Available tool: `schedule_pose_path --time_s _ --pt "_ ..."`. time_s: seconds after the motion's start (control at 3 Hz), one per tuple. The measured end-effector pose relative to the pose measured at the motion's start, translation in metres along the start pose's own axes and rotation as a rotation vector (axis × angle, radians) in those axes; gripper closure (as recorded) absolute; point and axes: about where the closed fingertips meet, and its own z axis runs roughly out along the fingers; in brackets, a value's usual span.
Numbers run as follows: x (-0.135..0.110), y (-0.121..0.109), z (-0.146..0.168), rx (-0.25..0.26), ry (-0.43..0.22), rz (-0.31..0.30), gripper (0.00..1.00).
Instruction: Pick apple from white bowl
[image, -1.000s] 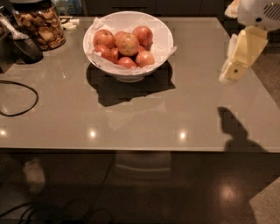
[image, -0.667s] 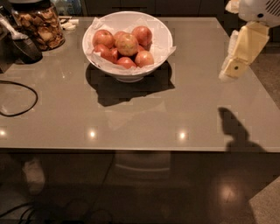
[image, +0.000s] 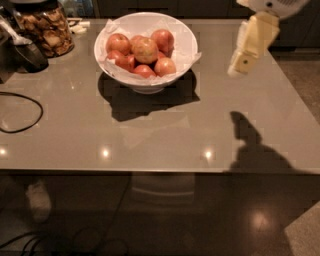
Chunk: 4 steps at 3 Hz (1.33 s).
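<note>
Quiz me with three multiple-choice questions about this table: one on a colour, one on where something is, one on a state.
1. What colour is the wide round glossy bowl holding the fruit?
A) blue
B) black
C) white

2. Where is the cream end effector?
A) inside the bowl
B) in the air over the right side of the glossy grey table, apart from the bowl
C) resting flat on the table top

3. The round golden-orange apple is:
A) lying in the bowl among the redder apples
B) held by the end effector
C) lying on the table top

Answers: 1 C, its rim and sloping sides are white. 2 B, it hangs at upper right, with bare table between it and the bowl. 3 A, it sits on top of the pile.
</note>
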Motion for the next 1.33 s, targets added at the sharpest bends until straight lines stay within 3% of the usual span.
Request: schedule_pose_path --time_s 0.33,0.67,1.33 --pt "-0.054 -0.029 0.000 0.037 -0.020 -0.068 0.00" --pt "-0.053 -0.030 0.001 0.041 -0.024 -0.067 0.00" --pt "-0.096 -0.078 0.029 0.047 -0.054 -0.094 0.00"
